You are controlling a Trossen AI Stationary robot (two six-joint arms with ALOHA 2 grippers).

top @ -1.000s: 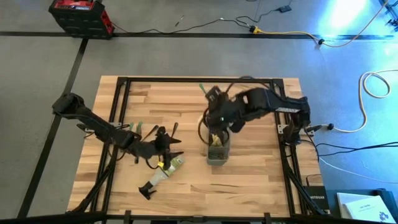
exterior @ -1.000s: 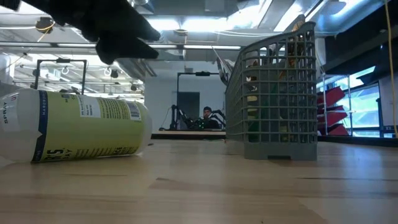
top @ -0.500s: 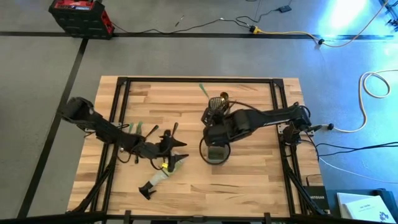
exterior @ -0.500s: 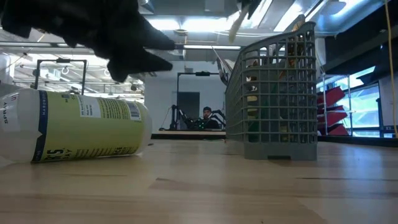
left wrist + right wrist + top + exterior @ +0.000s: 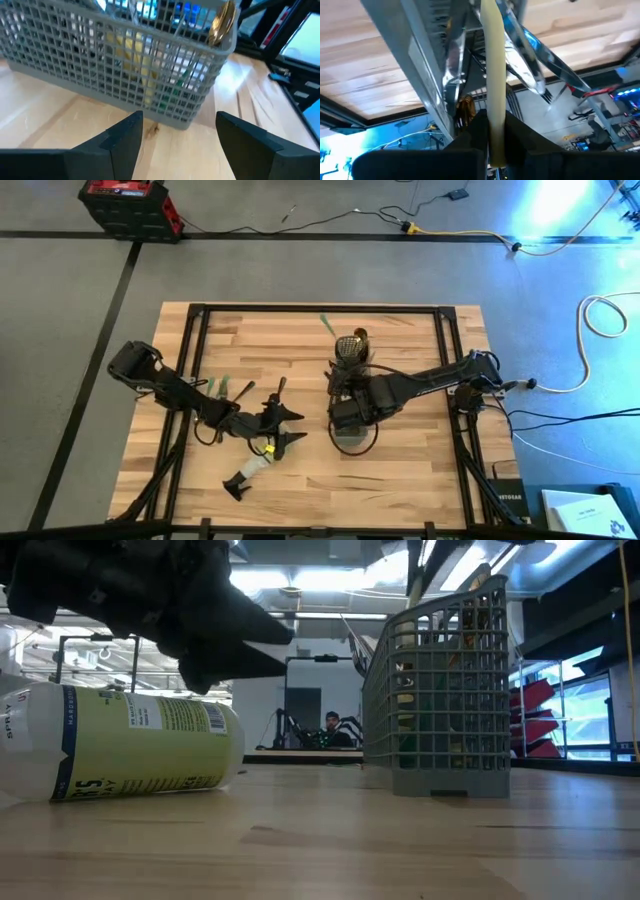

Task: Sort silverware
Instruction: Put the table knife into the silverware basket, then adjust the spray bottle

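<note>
While over the caddy [image 5: 349, 430]:
Right gripper [image 5: 492, 131]: clenched on a cream handle [image 5: 492, 75]
Left gripper [image 5: 176, 131]: jaws apart, empty

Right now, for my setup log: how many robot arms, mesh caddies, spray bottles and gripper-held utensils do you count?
Robot arms: 2, left arm and right arm
Mesh caddy: 1
Spray bottle: 1
Cream-handled utensil in the right gripper: 1
Total: 5

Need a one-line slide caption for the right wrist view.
Right gripper shut on a cream-handled utensil, held over the caddy.
</note>
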